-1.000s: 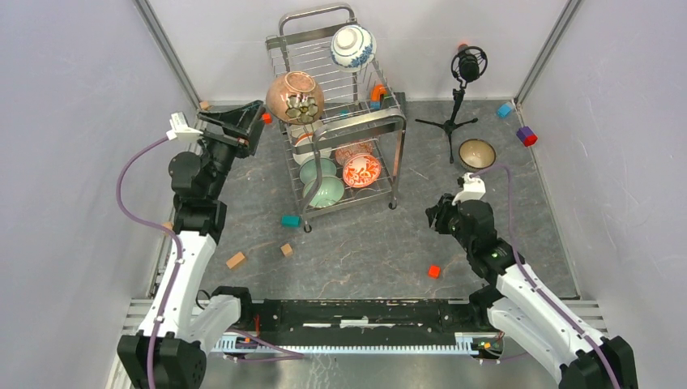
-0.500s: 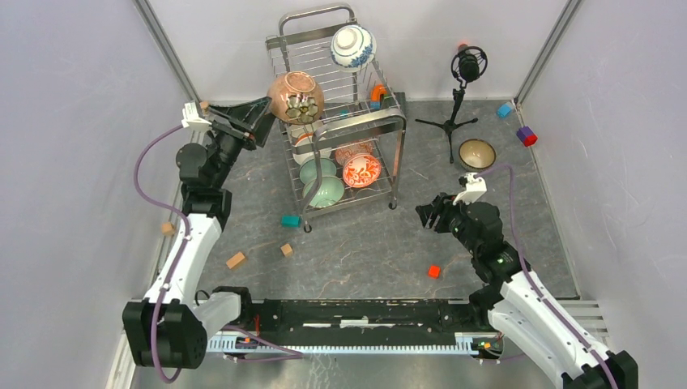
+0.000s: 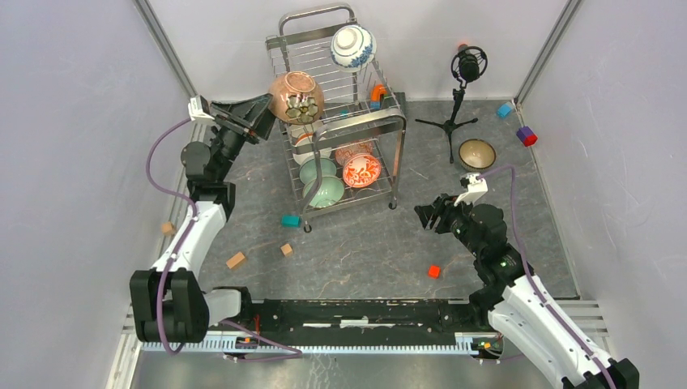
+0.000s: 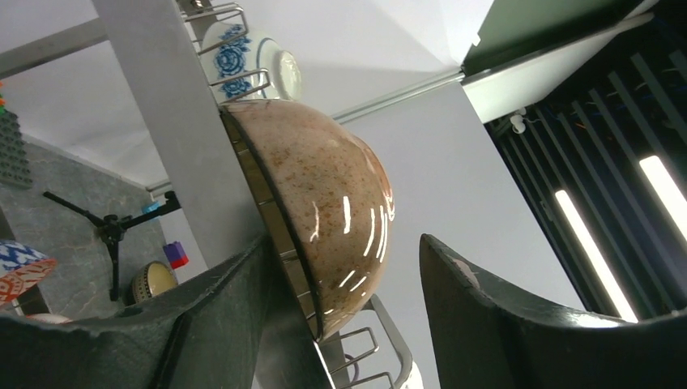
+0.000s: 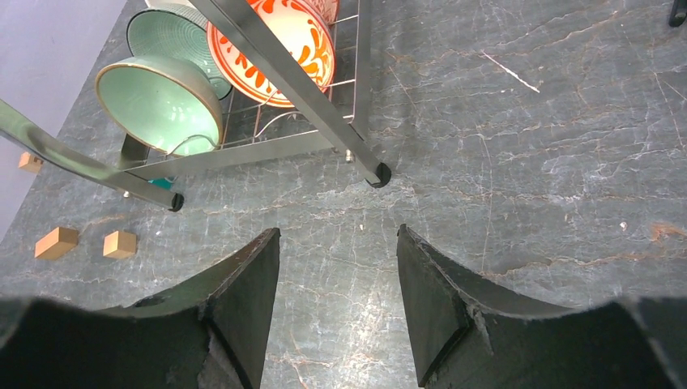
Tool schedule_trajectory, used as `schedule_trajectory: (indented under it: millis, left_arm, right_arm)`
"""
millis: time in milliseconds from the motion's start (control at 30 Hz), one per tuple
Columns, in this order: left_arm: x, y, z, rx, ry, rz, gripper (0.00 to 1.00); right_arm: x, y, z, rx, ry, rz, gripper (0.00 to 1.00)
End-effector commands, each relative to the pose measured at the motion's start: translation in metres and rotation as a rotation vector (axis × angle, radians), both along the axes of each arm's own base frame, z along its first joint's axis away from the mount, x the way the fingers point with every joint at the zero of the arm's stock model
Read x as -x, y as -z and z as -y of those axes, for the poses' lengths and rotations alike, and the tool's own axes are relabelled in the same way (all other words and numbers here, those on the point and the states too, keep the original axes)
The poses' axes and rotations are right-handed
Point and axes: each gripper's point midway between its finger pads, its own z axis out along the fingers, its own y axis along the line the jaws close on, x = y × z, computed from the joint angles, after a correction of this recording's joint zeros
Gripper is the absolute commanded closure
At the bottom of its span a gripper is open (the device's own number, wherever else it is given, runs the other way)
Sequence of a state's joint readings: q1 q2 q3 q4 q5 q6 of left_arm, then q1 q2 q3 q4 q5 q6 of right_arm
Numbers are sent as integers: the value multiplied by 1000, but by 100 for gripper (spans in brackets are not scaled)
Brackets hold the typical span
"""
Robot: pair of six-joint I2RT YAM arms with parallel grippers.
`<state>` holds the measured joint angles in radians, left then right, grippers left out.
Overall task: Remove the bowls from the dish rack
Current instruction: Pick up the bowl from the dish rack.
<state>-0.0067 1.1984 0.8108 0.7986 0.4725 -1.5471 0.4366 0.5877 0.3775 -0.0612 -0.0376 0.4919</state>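
Note:
The steel dish rack (image 3: 381, 121) stands at the back centre. On its top tier a brown speckled bowl (image 3: 295, 96) leans at the left edge and a blue-and-white bowl (image 3: 352, 46) stands at the back. The lower tier holds pale green bowls (image 3: 324, 191) and a red-and-white floral bowl (image 3: 361, 170). My left gripper (image 3: 261, 111) is open, its jaws on either side of the brown bowl's (image 4: 324, 203) lower rim, one finger (image 4: 486, 308) apart from it. My right gripper (image 3: 428, 215) is open and empty above the floor, facing the rack's front leg (image 5: 377, 173).
A brown bowl (image 3: 477, 152) sits on the floor at the right, near a black microphone tripod (image 3: 458, 97). Small coloured blocks lie about: teal (image 3: 290, 220), tan (image 3: 236, 259), red (image 3: 434, 271), purple-red (image 3: 526, 135). Grey walls close in both sides.
My left arm has shifted slightly right, and its open jaws reach round the brown bowl on the top tier. My right gripper has shifted slightly left, toward the rack.

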Motion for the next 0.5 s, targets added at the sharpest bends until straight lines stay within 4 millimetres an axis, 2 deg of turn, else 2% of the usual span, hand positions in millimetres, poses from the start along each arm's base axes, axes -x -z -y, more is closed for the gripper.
schedule_trajectory:
  millis: [0,200,467]
  left_arm:
    - [13,-20,4,41,65,92,30]
    - [9,-20,6,73,101,105,34]
    - [6,-20,7,123,144,136,45]
  right_arm:
    - [-1,-12,-3,-6,-22,55,40]
    - [0,-10,-2,4,-21,54,40]
    - [0,-10,-2,10,-26,52,40]
